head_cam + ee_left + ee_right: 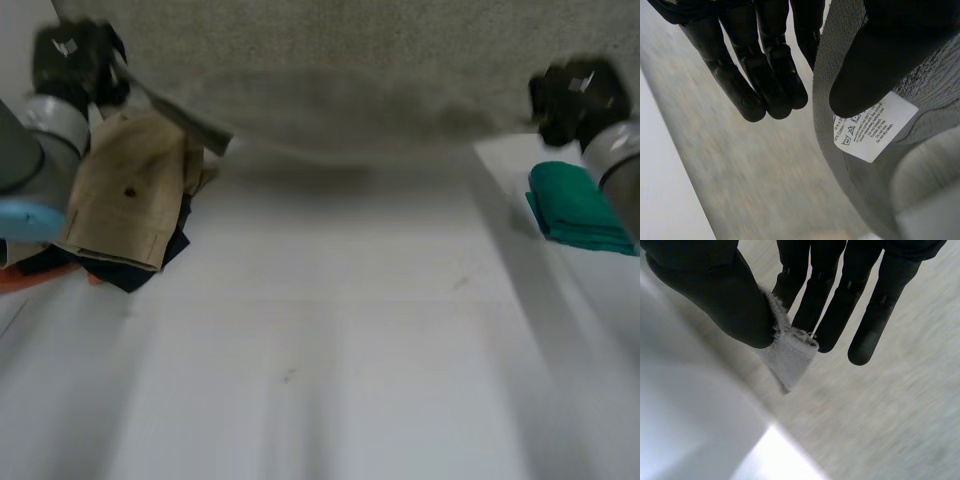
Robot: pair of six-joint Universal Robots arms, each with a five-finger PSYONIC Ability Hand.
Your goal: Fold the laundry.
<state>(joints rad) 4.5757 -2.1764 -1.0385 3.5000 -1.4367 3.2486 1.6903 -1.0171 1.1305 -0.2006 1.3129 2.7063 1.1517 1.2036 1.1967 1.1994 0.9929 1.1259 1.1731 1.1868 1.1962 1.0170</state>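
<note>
The white table (330, 330) carries laundry at two spots. By its left side lies a loose heap: a tan garment (125, 200) on top, a dark piece (135, 272) under it, and a strip of orange cloth (30, 277) poking out beside that. By its right side lies a folded green cloth (575, 210), flat and well apart from the heap.

Grey towel (350, 80) — teal cloth (575, 205), tan garment (125, 200).

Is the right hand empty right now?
No, in the right wrist view the right hand pinches a corner of the grey towel between its thumb and fingers.
</note>
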